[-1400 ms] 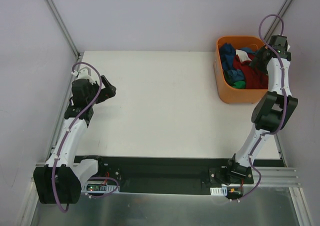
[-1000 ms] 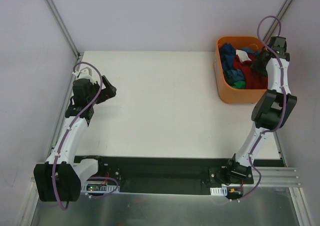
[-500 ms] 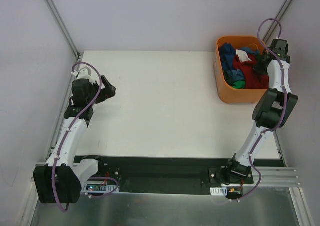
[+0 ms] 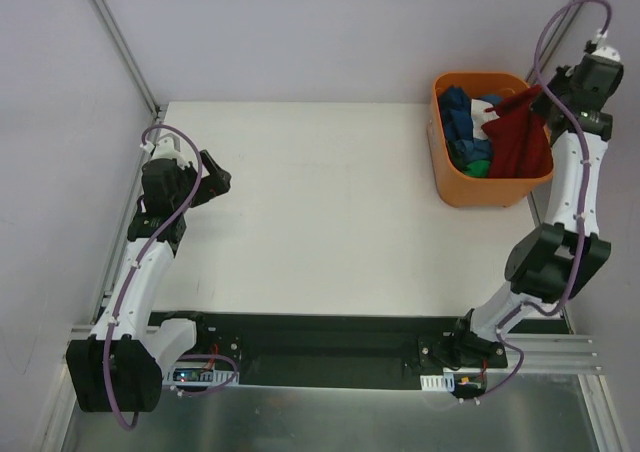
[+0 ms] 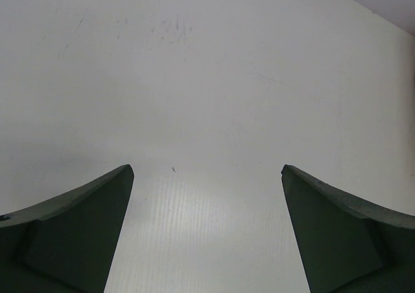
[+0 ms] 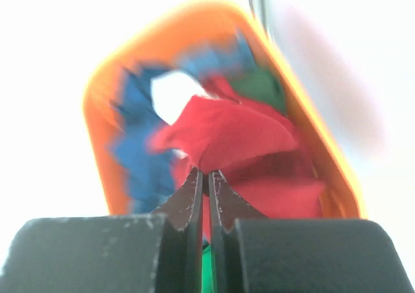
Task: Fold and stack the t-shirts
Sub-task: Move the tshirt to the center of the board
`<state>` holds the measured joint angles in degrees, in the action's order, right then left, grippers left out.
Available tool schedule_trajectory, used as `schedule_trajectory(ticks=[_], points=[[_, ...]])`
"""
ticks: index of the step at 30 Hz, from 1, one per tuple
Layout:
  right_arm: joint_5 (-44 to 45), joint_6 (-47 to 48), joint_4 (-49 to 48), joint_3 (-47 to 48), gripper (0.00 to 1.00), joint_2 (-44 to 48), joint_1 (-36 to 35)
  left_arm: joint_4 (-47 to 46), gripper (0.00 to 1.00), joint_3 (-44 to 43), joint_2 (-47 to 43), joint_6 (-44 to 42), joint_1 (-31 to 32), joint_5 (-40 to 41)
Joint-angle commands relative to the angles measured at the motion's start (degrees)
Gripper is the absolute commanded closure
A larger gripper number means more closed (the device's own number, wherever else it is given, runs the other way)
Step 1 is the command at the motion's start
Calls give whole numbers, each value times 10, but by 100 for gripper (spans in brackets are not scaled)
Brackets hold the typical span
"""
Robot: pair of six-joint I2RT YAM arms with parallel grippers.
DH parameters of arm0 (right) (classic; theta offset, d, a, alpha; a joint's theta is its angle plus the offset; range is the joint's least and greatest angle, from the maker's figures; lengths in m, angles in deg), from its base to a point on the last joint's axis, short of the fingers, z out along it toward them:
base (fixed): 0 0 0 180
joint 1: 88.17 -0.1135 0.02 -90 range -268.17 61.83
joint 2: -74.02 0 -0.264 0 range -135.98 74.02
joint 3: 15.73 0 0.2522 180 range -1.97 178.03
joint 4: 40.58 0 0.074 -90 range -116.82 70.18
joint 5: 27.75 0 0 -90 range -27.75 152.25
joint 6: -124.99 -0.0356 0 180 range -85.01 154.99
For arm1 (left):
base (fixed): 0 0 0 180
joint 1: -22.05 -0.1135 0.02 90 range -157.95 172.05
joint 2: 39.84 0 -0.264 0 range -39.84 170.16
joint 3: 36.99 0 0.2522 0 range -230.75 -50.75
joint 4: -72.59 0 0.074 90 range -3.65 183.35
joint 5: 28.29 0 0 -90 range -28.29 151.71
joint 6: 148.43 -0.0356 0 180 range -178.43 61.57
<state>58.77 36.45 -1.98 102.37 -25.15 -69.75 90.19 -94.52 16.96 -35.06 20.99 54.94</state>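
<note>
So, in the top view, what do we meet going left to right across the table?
The left gripper, open → bare table → left wall of the orange tub → blue t-shirt → dark red t-shirt → right gripper, shut on it.

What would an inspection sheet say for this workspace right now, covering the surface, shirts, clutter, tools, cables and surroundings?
Surface: white table, bare across the middle.
Job's things: dark red t-shirt hangs from the right tool, its lower part in the orange tub at the far right corner. A blue shirt, white shirt and green shirt are bunched inside.
Clutter: nothing seen.
Tools: right tool shut on the dark red t-shirt. Left tool open, empty, over the table.
Cables: purple cable loops along each arm.
Surroundings: grey walls, metal frame post.
</note>
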Motion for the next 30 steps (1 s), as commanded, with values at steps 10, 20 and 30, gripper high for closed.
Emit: schedule_trajectory(ticks=[10,20,30], points=[[-102,-135,-245,202,99,127,-49,0,1,-5,-19,-3,5,-3],[-70,-167,-396,335,99,92,-173,-1,1,-3,-31,-3,5,-5],[-96,-185,-458,354,99,36,-349,-1,1,-4,-27,-1,5,-12]])
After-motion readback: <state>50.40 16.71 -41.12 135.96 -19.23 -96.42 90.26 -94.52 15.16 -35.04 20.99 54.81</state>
